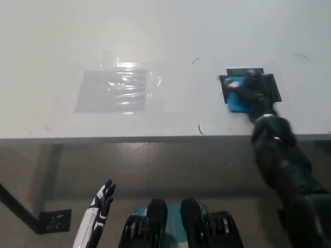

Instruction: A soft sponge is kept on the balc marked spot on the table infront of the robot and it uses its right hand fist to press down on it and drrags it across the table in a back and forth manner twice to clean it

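A blue sponge (236, 99) is over the black marked spot (269, 85) at the right of the white table (165, 41). My black right hand (253, 92) is moving fast with the sponge held in it, covering the sponge's right part. The black right arm (282, 160) reaches up from the bottom right over the table's front edge. My white left hand (102, 199) hangs below the table at the lower left, fingers apart and holding nothing.
A grey taped patch under shiny clear film (115, 91) lies on the table's left half. The table's front edge (129, 139) runs across the middle of the picture. Dark table legs (18, 209) and floor plates show below.
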Controlling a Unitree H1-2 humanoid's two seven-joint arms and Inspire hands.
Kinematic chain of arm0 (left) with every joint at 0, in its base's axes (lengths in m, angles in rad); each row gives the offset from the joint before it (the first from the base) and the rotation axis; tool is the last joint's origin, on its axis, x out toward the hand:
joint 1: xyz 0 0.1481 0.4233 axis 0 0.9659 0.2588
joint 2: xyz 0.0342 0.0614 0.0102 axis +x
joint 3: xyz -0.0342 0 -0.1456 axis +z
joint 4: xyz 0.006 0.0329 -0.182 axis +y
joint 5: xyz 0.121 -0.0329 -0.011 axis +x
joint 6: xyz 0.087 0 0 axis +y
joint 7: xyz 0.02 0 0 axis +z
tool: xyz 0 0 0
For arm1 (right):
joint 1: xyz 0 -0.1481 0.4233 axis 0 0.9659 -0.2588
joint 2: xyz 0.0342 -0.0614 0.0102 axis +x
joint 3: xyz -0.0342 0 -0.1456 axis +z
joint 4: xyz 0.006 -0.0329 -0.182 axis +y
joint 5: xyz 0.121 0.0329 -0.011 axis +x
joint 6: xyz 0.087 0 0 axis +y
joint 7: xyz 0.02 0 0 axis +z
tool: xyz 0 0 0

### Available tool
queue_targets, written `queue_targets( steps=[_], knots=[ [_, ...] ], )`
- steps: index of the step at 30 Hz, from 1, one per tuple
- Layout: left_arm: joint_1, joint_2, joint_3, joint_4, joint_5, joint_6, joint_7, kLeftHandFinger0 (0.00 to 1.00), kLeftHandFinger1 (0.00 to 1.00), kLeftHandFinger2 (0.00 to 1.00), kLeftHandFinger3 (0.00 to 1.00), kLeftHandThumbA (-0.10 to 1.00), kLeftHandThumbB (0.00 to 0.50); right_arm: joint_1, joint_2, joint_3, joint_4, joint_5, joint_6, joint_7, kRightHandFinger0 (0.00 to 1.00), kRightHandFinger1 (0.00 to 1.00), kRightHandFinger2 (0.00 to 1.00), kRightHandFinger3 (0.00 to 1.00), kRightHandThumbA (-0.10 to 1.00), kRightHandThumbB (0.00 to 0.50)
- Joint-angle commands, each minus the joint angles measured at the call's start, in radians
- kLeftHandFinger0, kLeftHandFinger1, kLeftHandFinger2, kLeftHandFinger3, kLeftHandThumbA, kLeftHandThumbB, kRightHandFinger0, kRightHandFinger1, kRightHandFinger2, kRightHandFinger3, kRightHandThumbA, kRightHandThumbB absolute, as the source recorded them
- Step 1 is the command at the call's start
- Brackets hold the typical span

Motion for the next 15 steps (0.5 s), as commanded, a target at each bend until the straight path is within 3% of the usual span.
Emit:
queue_targets(
  steps=[1, 12, 15],
  knots=[
    [-0.012, 0.006, -0.004, -0.012, 0.005, -0.043, 0.008, 1.0, 1.0, 1.0, 1.0, 1.0, 0.0, -0.034, 0.021, 0.035, -0.007, -0.036, 0.031, -0.007, 0.0, 0.0, 0.0, 0.0, 1.0, 0.161],
    [-0.003, 0.008, -0.003, -0.02, 0.008, -0.04, 0.011, 1.0, 1.0, 0.96, 1.0, 1.0, 0.001, 0.002, -0.024, 0.028, 0.02, -0.019, 0.032, 0.002, 0.0, 0.0, 0.0, 0.01, 1.0, 0.121],
    [-0.003, 0.007, -0.003, -0.017, 0.005, -0.043, 0.011, 1.0, 1.0, 0.95, 1.0, 1.0, 0.0, 0.008, -0.045, 0.018, 0.024, -0.013, 0.037, 0.0, 0.0, 0.0, 0.0, 0.02, 1.0, 0.129]
  ],
)
